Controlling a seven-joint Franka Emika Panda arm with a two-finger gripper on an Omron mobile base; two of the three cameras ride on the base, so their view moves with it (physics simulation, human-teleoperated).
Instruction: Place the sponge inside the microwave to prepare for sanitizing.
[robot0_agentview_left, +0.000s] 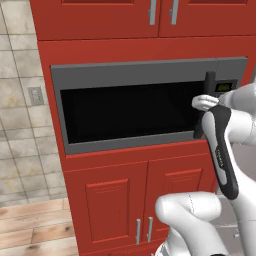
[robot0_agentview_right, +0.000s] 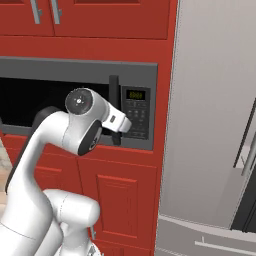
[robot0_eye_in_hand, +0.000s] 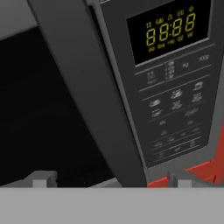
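- White arm with dark joints rising in the foreground of both base views, bent toward the microwave (robot0_agentview_left: 145, 107) front.
- Gripper (robot0_eye_in_hand: 109, 178) spread wide, nothing between the fingers; two small light grey fingertips (robot0_eye_in_hand: 41, 178) at 7 and 5 o'clock in the hand view, straddling the lower end of the door handle (robot0_eye_in_hand: 87, 92).
- In the left base view, hand (robot0_agentview_left: 206, 103) at 3 o'clock, just in front of the black curved handle, near its middle.
- Handle in the hand view running as a dark bar from 11 o'clock down to 6 o'clock; black-glass door to its left at 9 o'clock.
- Keypad panel (robot0_eye_in_hand: 175, 118) at 3 o'clock of the hand view, green display (robot0_eye_in_hand: 170, 30) at 1 o'clock above rows of buttons.
- Microwave door closed, flush in its grey frame.
- Red cabinets (robot0_agentview_left: 145, 200) below and above the microwave.
- Farther off, tiled wall (robot0_agentview_left: 22, 125) at 9 o'clock in the left base view; pale grey refrigerator (robot0_agentview_right: 215, 125) at 3 o'clock in the right base view.
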